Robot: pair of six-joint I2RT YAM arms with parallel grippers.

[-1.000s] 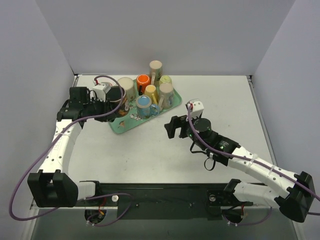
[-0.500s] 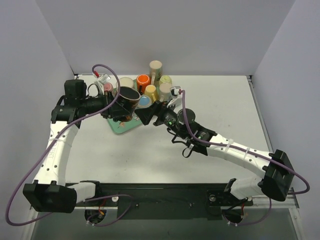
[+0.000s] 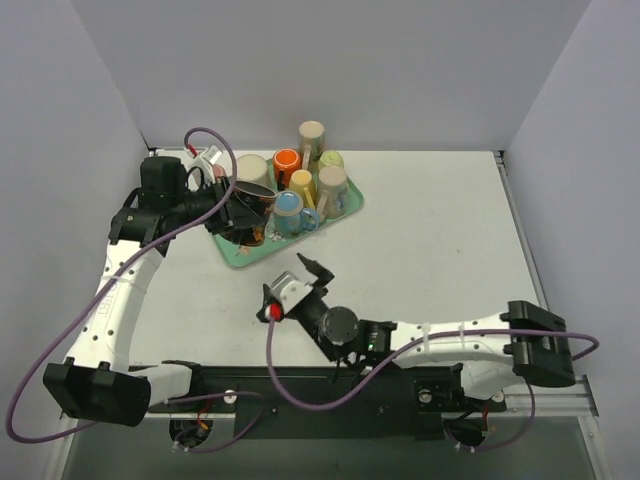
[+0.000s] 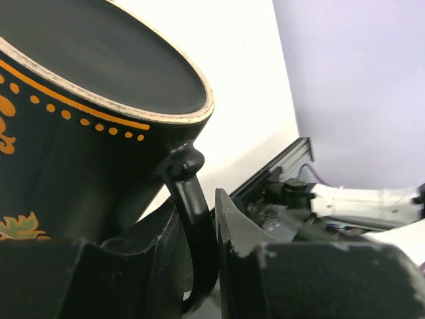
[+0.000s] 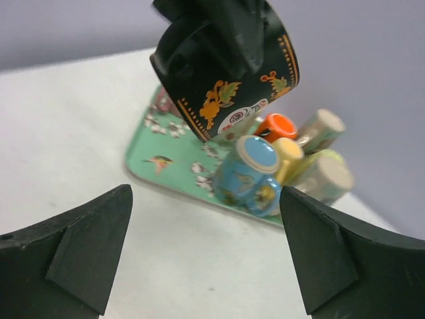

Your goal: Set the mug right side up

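The mug (image 3: 250, 204) is black with orange patterns and hangs tilted above the left end of the green tray (image 3: 240, 255), its dark mouth showing from above. My left gripper (image 3: 222, 207) is shut on its handle. In the left wrist view the handle (image 4: 192, 219) is pinched between the jaws of the left gripper (image 4: 199, 256), under the mug's body (image 4: 73, 146). My right gripper (image 3: 291, 279) stands open over the table near the front, pointing at the tray. Its view shows the mug (image 5: 229, 73) up in the air, well beyond the right gripper (image 5: 206, 249).
On the tray (image 5: 156, 163) stand several other mugs: a blue one (image 3: 288, 212) (image 5: 251, 171), an orange one (image 3: 286, 163), a yellow one (image 3: 302, 184) and cream ones (image 3: 252, 170). Grey walls close in the left, back and right sides.
My right arm has drawn back from the tray to the near middle of the table, its jaws still wide. The left gripper kept the mug over the tray and tipped it a little.
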